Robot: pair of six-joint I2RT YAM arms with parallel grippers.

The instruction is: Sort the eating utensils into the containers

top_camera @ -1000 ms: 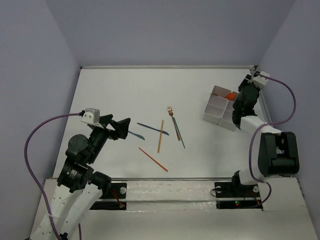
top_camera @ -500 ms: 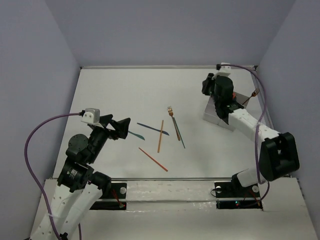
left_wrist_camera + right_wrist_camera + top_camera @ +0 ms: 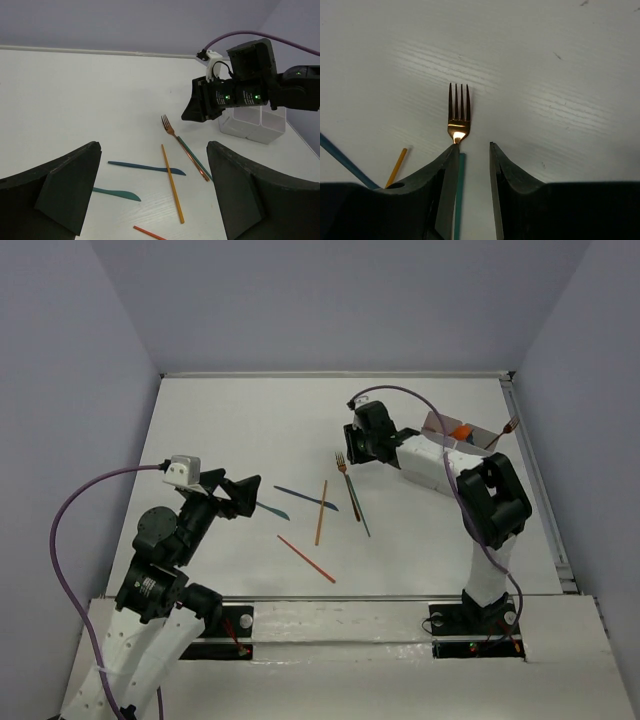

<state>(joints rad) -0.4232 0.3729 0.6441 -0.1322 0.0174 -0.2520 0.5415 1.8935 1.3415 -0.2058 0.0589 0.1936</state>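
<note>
Pointing R claw (image 3: 472, 146), open a little & empty, at copper fork (image 3: 458, 112) near mid desk (image 3: 250, 420). Holding L claw (image 3: 152, 149) wide open, empty.

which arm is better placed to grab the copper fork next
Right. The right gripper hovers right at the copper fork, jaws parted and empty. The left gripper, also open, sits beyond the other utensils, nearer the teal knife.
</note>
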